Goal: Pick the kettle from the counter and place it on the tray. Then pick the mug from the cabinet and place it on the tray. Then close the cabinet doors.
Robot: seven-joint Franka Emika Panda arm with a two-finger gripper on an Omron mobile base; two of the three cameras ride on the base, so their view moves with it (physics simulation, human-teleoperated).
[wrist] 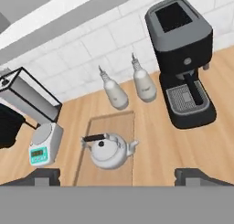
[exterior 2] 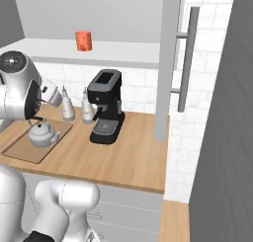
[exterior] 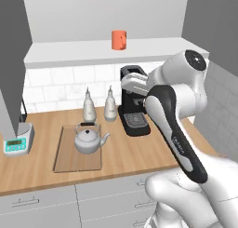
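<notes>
The claw looks down from high above the tabletop, its two dark tips standing wide apart at the bottom of the hand view with nothing between them. Below it, well apart from the tips, the kettle sits upright on the tray, toward the tray's right side, its black handle arched over the lid and its short spout pointing toward the coffee machine side. In the left base view the kettle rests inside the rim of the tray, which lies flat on the wooden tabletop.

The mug stands upright on the pale shelf of the open cabinet, well above the tabletop and far from the claw; from the right base view the mug shows on the same shelf. One cabinet door stands swung open at the right, edge-on, with its long silver bar handle just beside it. The other door hangs open at the left.

Just behind the tray stand two slim off-white bottles, side by side and near the tiled wall. Beside them to the right is a black coffee machine, partly hidden by the arm in the left base view. At the left end of the tabletop sits a small scale with a teal display, well apart from the tray.
</notes>
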